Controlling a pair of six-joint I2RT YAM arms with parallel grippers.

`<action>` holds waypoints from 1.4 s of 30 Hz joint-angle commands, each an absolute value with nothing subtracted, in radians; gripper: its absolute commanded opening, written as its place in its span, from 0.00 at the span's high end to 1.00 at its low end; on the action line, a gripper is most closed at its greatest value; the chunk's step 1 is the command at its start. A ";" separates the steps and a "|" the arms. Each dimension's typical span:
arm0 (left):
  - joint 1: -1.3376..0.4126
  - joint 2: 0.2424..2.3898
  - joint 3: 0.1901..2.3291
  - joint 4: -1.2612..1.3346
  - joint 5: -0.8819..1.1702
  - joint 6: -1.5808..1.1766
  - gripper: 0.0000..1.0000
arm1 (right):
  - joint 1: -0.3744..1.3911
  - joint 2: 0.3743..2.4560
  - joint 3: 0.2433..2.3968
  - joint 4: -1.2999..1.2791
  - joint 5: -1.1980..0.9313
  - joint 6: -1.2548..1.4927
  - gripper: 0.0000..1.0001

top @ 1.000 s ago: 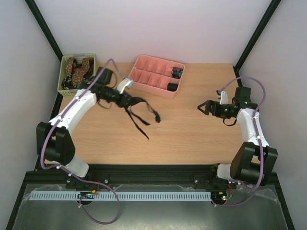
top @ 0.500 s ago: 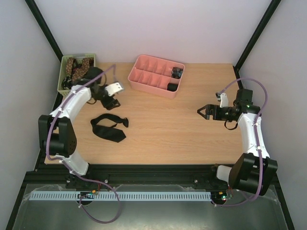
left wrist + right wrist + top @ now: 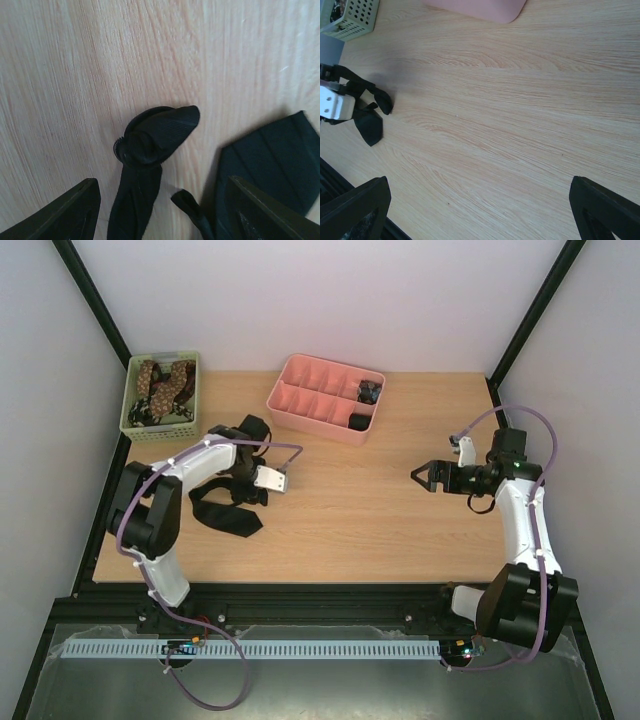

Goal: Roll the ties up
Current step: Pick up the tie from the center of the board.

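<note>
While the left gripper (image 3: 162,179) hangs low: jaws stand apart with nothing clamped; a bunched end of the black tie (image 3: 155,137) lies on the wood between the fingers (image 3: 75,210), apart from both.
Left gripper, place: nearer the arm bases than the pink tray (image 3: 300,390), off its near left corner.
Black tie, place: loose and unrolled on the table (image 3: 380,520), near and left of the pink tray, well apart from it (its broad end shows beside the right-hand finger in the left wrist view).
Right gripper (image 3: 425,475): jaws spread wide, nothing between them; to the right of the pink tray and nearer the bases, well apart.
Rolled ties (image 3: 370,392): two dark coils in the pink tray's right-end compartments, one far, one near.
Green basket (image 3: 160,430): left of the pink tray.
Brown spotted ties (image 3: 165,380): heaped in that basket.
</note>
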State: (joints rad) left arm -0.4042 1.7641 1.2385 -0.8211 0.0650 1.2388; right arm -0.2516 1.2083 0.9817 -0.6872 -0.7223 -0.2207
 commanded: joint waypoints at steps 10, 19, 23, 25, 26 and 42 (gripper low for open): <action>-0.502 1.873 1.183 -0.672 -0.126 1.458 0.46 | -0.258 1.147 0.953 -0.730 -0.705 -0.211 0.01; -0.600 1.874 1.390 -0.809 -0.014 1.274 0.98 | -0.257 1.107 0.941 -0.711 -0.657 -0.208 0.02; -0.658 1.882 1.680 -0.932 0.177 1.025 0.98 | -0.257 1.094 0.937 -0.659 -0.620 -0.177 0.01; -0.693 1.889 1.809 -0.949 0.237 0.894 0.98 | -0.258 1.081 0.932 -0.618 -0.590 -0.157 0.01; -0.711 1.896 1.869 -0.952 0.257 0.830 0.98 | -0.258 1.072 0.931 -0.597 -0.572 -0.143 0.01; -0.791 1.731 2.076 -0.382 0.321 -0.153 0.98 | -0.257 1.038 0.947 -0.431 -0.276 -0.074 0.01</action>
State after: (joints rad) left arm -0.8036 1.7714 2.0914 -0.5625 0.3481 0.1509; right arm -0.2516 1.0439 0.9428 -0.4732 -0.3927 -0.0971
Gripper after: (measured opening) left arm 0.165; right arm 0.986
